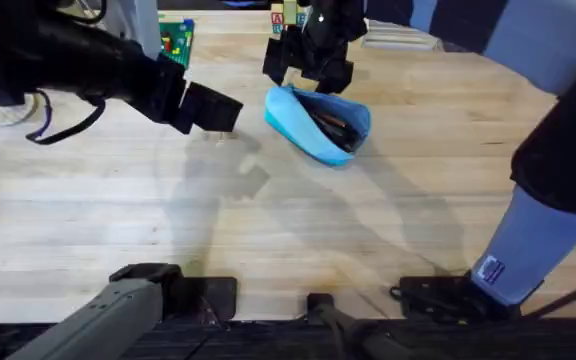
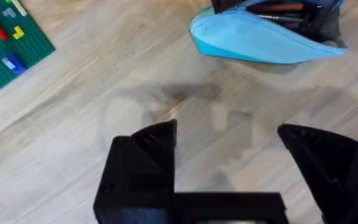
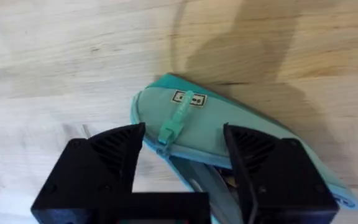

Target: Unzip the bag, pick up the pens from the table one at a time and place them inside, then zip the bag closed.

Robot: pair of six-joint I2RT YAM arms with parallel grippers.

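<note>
The bag [image 1: 317,122] sits toward twelve o'clock on the bench [image 1: 268,230], just right of centre, and it's gaping open with dark pens [image 1: 330,122] lying inside. So the unzipping looks done and the loading looks done too, since no loose pen lies on the wood around it; the closing is what's left, by my reading. Over it hangs the right gripper [image 3: 182,158], fingers spread wide and empty, straddling the closed end of the bag where the small teal zipper pull [image 3: 171,127] lies below a little sewn label [image 3: 188,98]. Nothing pinched yet. Out at ten o'clock from the bag the left gripper [image 2: 229,174] hovers above bare wood, fingers apart as well, holding nothing, the bag well clear of it. The bag is soft sky-blue cloth, long and rounded, sagging where it's open. The bench is pale planked wood with fine grain. Farther off at the bench's far-left edge lies a green studded baseplate [image 2: 8,53] carrying a few coloured bricks.
</note>
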